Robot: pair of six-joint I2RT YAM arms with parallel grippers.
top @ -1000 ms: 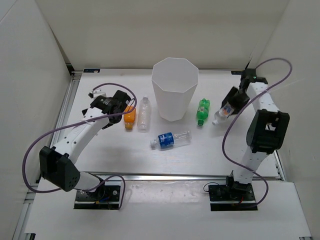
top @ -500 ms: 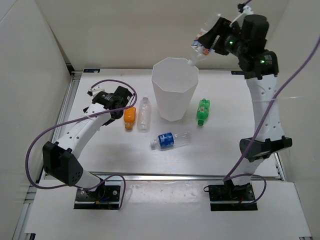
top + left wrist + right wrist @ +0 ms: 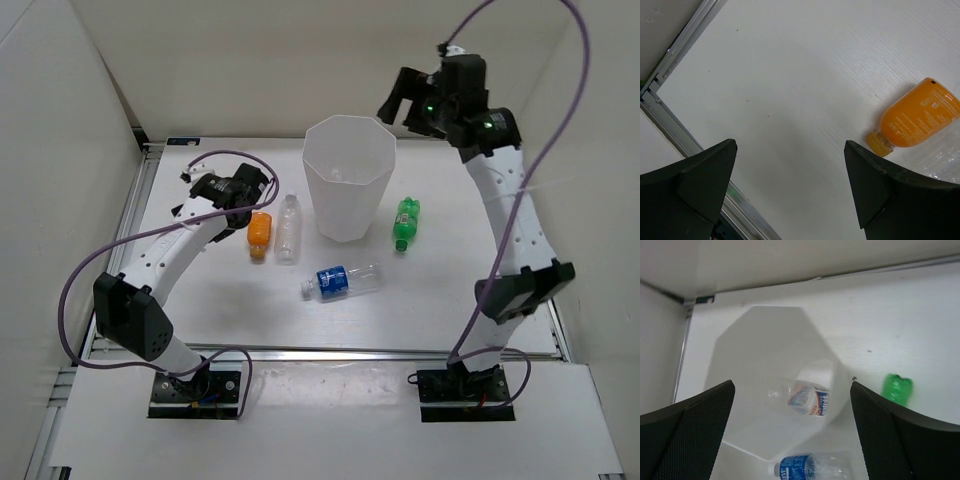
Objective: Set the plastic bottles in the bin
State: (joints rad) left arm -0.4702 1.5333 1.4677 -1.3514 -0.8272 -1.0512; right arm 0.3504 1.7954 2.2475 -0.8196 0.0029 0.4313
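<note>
Now our left fingers (image 3: 790, 147), spread wide like the right fingers (image 3: 792, 385), hang just beside the orange bottle (image 3: 920, 117), cap end nearest.

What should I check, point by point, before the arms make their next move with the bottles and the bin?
1. Right gripper open and empty: ok.
2. White-blue-red labelled bottle lies inside the bin: ok.
3. Bin stands upright: ok.
4. Left gripper open: ok.
5. Orange bottle centred between the left fingers: not ok; in the wrist view it lies off to one side of the gap.
6. All bottles in the bin: not ok; the orange bottle, plain clear bottle, blue-labelled bottle and green bottle lie on the table.
</note>
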